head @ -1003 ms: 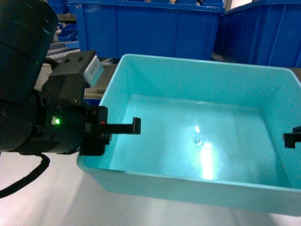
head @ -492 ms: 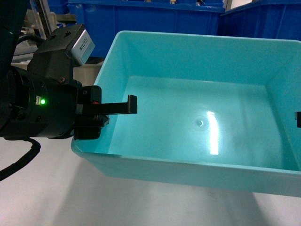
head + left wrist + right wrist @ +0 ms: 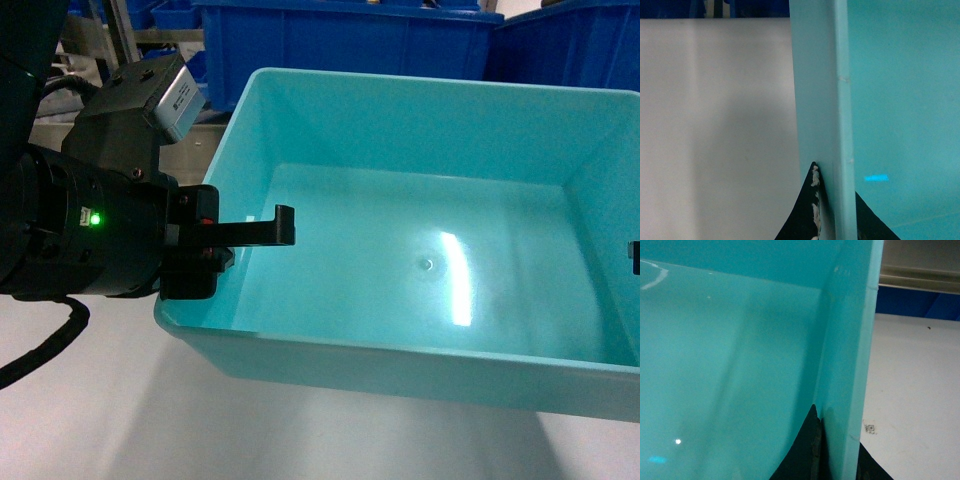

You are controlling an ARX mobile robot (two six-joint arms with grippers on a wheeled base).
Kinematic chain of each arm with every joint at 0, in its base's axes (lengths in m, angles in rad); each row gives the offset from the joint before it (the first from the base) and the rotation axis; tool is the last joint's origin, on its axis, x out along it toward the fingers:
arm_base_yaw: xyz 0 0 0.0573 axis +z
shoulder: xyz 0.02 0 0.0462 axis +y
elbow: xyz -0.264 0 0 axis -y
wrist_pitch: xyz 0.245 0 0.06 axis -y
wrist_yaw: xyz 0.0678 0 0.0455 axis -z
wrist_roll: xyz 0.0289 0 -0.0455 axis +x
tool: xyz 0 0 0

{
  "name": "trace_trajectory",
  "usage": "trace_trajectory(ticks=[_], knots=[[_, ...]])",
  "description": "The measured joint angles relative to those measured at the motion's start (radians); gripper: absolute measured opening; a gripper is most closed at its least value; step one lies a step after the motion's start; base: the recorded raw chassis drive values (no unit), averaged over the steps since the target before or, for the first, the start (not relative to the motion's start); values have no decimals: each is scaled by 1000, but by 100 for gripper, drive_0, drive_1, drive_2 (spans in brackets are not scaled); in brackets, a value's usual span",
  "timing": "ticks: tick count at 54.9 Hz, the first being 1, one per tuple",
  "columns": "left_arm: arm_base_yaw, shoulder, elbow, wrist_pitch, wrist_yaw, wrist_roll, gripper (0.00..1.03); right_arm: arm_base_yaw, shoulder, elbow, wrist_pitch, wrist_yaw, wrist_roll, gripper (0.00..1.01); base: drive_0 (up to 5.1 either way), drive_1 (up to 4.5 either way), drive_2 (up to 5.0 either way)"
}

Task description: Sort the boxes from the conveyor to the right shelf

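Note:
A light turquoise box (image 3: pixel 420 250), open-topped and empty, fills the head view above the pale conveyor (image 3: pixel 90 420). My left gripper (image 3: pixel 232 250) is shut on the box's left wall, one black finger inside and the other outside. In the left wrist view the left gripper (image 3: pixel 835 187) has the box wall (image 3: pixel 820 100) pinched between its fingertips. The right gripper (image 3: pixel 840 432) is shut on the box's right wall (image 3: pixel 850 340); only a sliver of the right gripper (image 3: pixel 634 257) shows in the head view. The right shelf is out of view.
Large dark blue bins (image 3: pixel 340 45) stand close behind the box. Grey metal posts (image 3: pixel 120 25) rise at the back left. A steel rail (image 3: pixel 920 280) runs along the far edge of the pale surface (image 3: pixel 910 380), which carries a small square marker (image 3: pixel 870 428).
The box with both grippers sits higher and more level in view than a second ago. The blue bins behind have slid to the right.

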Motion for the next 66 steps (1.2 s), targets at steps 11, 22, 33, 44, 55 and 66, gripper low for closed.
trace_trajectory(ticks=[11,22,33,44,55,66], knots=[[0,0,0,-2,0,0,2,0,-1,-1,0,0,0,2,-470,105,372],[0,0,0,2,0,0,2,0,-1,-1,2,0,0,2,-470,105,372],[0,0,0,0,1,0,2,0,-1,-1,2,0,0,2,-491,205,278],[0,0,0,1,1,0,2,0,-1,-1,2,0,0,2,-498,246,246],[0,0,0,0,1,0,2,0,-1,-1,3,0,0,2,-494,252,252],[0,0,0,1,1,0,2,0,0,-1,2,0,0,2,-500,238,238]])
